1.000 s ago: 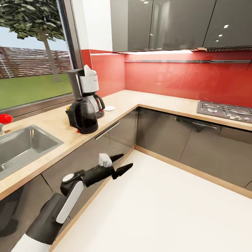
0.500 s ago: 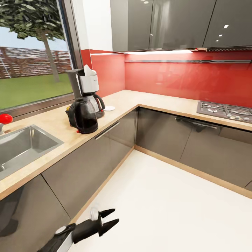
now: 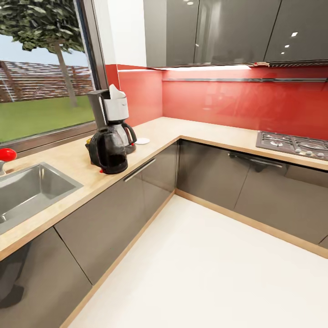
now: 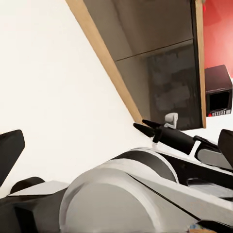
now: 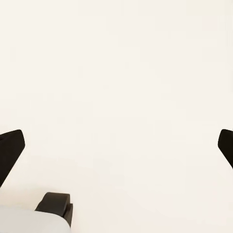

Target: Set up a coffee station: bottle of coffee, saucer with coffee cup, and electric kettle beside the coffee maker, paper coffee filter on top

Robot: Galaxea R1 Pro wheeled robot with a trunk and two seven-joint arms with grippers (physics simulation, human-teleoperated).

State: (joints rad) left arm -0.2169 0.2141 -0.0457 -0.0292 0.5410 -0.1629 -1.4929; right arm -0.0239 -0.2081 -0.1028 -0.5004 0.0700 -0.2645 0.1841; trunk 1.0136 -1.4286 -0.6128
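The coffee maker (image 3: 113, 119) stands on the countertop (image 3: 68, 159) by the window, with a white paper filter (image 3: 116, 93) on its top. A black electric kettle (image 3: 109, 153) stands right in front of it. A small white saucer (image 3: 142, 141) lies bare on the counter just beyond. A yellow-and-black item (image 3: 88, 142), partly hidden behind the kettle, cannot be identified. My left gripper (image 4: 116, 145) is open, low over the floor. My right gripper (image 5: 116, 145) is open above bare white floor and holds nothing.
A steel sink (image 3: 25, 191) sits at the left with a red knob (image 3: 7, 154) behind it. A gas hob (image 3: 294, 145) is on the right counter run. Grey cabinet fronts (image 3: 209, 175) line the corner. White floor (image 3: 205, 269) spreads in front.
My left arm has dropped down and out of the head view. The counter items have not moved.
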